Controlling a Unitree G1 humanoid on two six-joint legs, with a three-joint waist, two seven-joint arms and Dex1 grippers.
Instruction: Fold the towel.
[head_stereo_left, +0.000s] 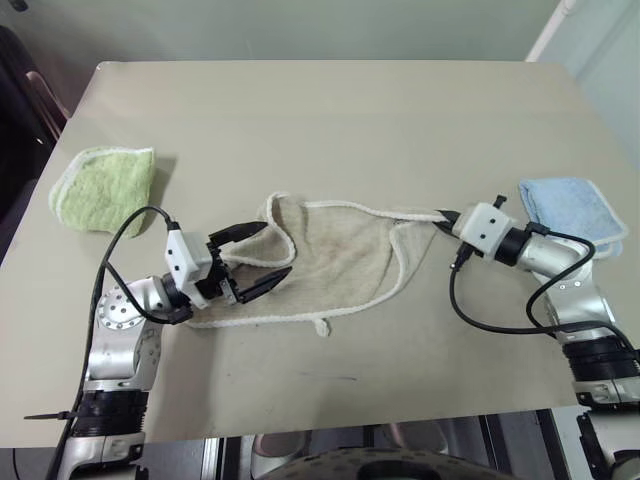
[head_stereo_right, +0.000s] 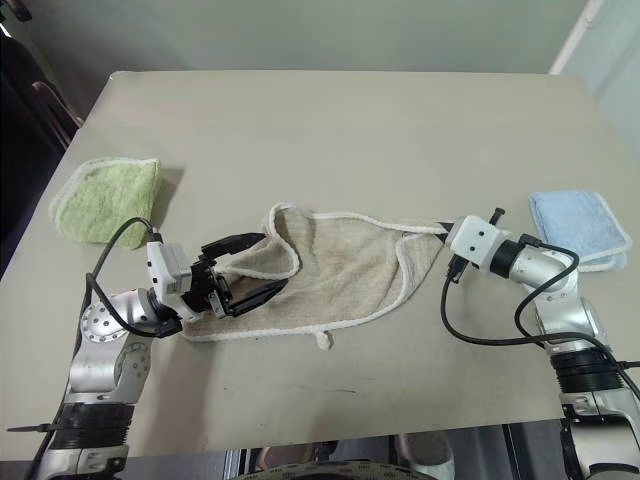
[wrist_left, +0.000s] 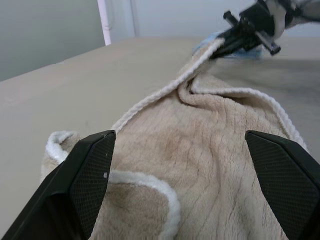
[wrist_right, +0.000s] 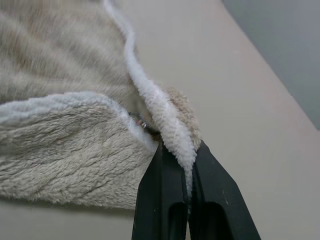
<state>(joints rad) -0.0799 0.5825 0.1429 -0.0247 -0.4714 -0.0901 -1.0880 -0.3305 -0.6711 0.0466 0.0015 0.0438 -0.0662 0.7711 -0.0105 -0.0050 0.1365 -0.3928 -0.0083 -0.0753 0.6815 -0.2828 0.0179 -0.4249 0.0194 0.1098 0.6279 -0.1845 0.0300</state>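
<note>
The beige towel (head_stereo_left: 335, 262) with white corded edging lies rumpled in the middle of the table, a small loop tag (head_stereo_left: 322, 327) at its near edge. My right gripper (head_stereo_left: 443, 217) is shut on the towel's right corner, pinching the white edging (wrist_right: 172, 135) and holding it slightly off the table. My left gripper (head_stereo_left: 262, 256) stands open at the towel's left end, one finger above and one below the folded-over left edge, with cloth (wrist_left: 200, 160) between the spread fingers but not clamped.
A folded green towel (head_stereo_left: 103, 188) lies at the table's left side. A folded light blue towel (head_stereo_left: 572, 208) lies at the right, just behind my right arm. The far quarter of the table (head_stereo_left: 330, 120) is bare.
</note>
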